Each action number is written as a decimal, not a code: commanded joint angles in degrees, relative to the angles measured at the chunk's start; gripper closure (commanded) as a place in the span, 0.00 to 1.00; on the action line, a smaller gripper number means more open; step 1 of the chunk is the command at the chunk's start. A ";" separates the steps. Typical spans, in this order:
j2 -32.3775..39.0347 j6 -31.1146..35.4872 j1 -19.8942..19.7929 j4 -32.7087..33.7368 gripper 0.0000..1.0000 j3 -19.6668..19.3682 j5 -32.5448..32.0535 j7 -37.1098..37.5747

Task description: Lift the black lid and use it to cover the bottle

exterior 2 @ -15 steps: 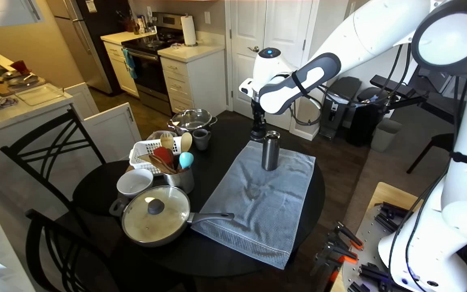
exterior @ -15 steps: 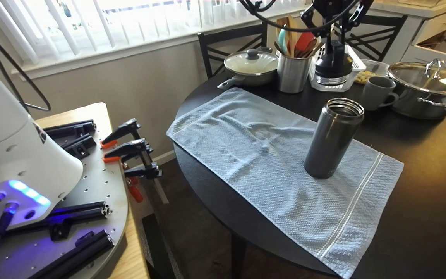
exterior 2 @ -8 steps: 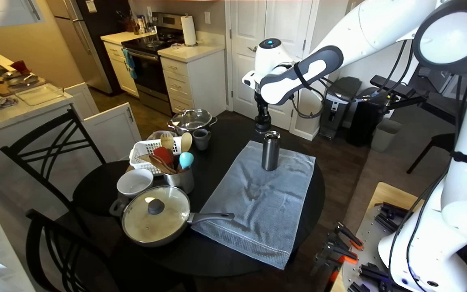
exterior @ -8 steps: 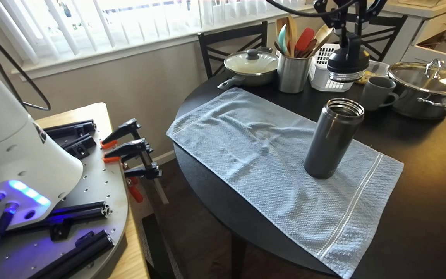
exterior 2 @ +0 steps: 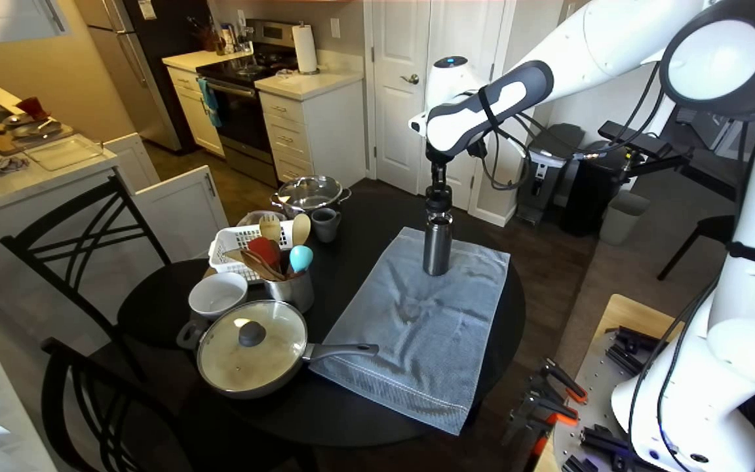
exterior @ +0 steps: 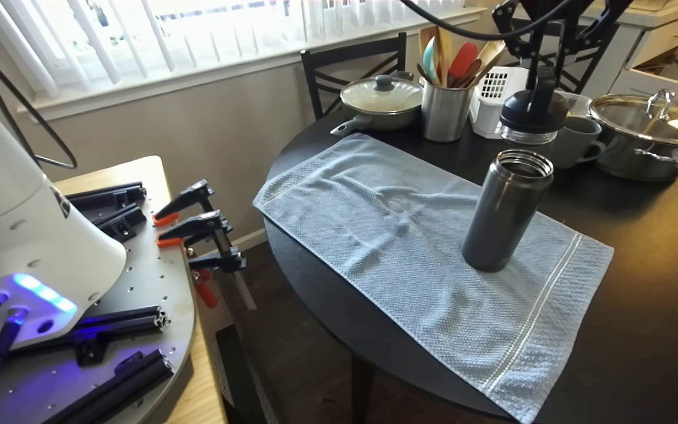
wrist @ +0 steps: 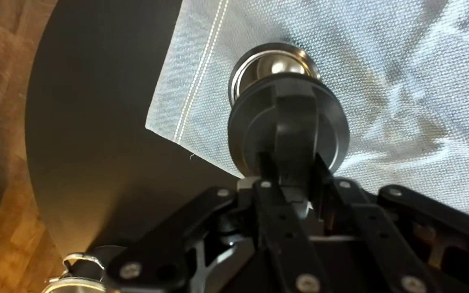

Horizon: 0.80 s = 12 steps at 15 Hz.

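The black lid (exterior: 528, 115) has a loop handle on top and a clear threaded ring underneath. My gripper (exterior: 545, 88) is shut on its handle, with a finger on each side, as the wrist view shows the gripper (wrist: 293, 160) too. The bottle (exterior: 499, 221), a dark grey metal cylinder, stands upright and open on the towel. The lid hangs roughly level, just above the bottle's mouth in both exterior views (exterior 2: 438, 196). In the wrist view the lid (wrist: 253, 126) hides the near part of the bottle's rim (wrist: 237, 75); the far part shows, so the lid looks off-centre.
A grey towel (exterior: 398, 259) lies under the bottle on the round dark table (exterior: 639, 353). A grey mug (exterior: 574, 150) and a pot (exterior: 633, 159) stand behind the bottle. A utensil holder (exterior: 446, 115), white basket (exterior: 483, 121), lidded pan (exterior 2: 253, 367) and white bowl (exterior 2: 210, 305) stand along the far side.
My gripper has carried the lid across towards the bottle, and it now hangs closer above the mouth. The bottle and the towel have not moved.
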 commanded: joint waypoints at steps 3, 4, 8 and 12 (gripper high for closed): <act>0.56 0.22 -2.20 0.01 0.93 0.21 2.56 2.14; 0.73 0.14 -2.55 0.06 0.93 0.29 3.13 2.26; 1.17 1.16 -3.25 -0.29 0.93 0.46 4.67 3.20; 1.75 4.12 -3.36 -0.82 0.93 0.69 5.64 4.86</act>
